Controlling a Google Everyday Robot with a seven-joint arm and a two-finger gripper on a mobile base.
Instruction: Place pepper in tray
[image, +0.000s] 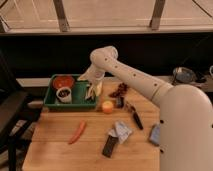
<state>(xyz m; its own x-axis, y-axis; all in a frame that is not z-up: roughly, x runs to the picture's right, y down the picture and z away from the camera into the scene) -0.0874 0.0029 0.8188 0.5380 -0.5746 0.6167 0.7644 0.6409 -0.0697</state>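
The pepper (77, 132), slim and orange-red, lies on the wooden table near its front left. The dark green tray (70, 104) stands behind it at the back left. My gripper (93, 91) hangs over the tray's right end, pointing down, well behind the pepper and a little to its right. Its pale fingers (90, 93) stand apart with nothing between them, so it is open.
Inside the tray are a red-orange bowl (63, 81) and a small white cup (63, 94). A round yellow-orange fruit (107, 106) and a dark reddish clump (120, 90) lie right of the tray. A crumpled packet (121, 129), a dark bar (109, 145) and a black tool (134, 116) sit mid-table.
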